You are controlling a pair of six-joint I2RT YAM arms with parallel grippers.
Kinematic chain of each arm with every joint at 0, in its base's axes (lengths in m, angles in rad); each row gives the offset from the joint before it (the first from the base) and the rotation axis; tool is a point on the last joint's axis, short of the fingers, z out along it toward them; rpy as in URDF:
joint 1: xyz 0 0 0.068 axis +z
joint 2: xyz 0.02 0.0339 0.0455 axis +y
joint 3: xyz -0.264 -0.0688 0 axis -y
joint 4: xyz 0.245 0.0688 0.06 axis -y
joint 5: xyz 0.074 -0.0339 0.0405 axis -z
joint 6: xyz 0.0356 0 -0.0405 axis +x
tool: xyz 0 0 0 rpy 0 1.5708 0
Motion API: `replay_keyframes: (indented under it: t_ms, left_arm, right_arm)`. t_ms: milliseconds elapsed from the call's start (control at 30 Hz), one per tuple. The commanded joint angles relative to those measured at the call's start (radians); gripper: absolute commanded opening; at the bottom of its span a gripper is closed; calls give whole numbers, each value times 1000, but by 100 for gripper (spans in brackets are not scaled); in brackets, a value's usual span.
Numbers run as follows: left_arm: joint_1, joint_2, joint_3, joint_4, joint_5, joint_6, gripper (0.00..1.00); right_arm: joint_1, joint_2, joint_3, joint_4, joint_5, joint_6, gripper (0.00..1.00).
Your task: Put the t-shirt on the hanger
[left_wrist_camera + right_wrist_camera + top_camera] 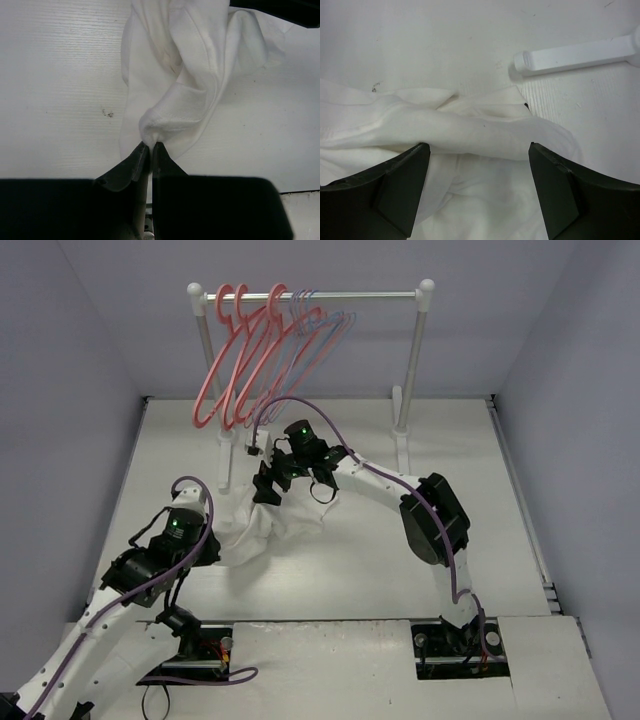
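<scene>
Gripping state of the left fingers (150,150): closed; a bunched fold of the t-shirt (190,75) is pinched between the tips.
State of the right fingers (272,483): spread wide apart and positioned low over the far end of the t-shirt; a rolled fold is seen between them, but nothing is clamped.
Position of the t-shirt: crumpled on the tabletop (480,540), stretched between the two arms.
Position of the hanger (330,332): hung on the rail of the rack (412,350) at the rear, just right of the pink hangers (232,360), well apart from the t-shirt.
Position of the rack foot (575,52): seen just beyond the t-shirt in the right wrist view.
</scene>
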Motion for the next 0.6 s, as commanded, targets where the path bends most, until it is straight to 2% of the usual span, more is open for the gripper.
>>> replay_keyframes:
  t_ms: [0,267,500,567]
  left_arm:
    - [-3,17,60,5,3,33,0]
    - [-3,11,67,7,26,43,0]
    - [-3,20,74,10,53,51,0]
    - [-3,24,79,10,54,55,0]
  right_arm:
    - [5,-33,48,44,-18,-38,76]
    - [16,12,52,43,-29,-44,75]
    - [35,58,127,43,-23,-50,74]
    - [42,71,145,43,-26,-53,67]
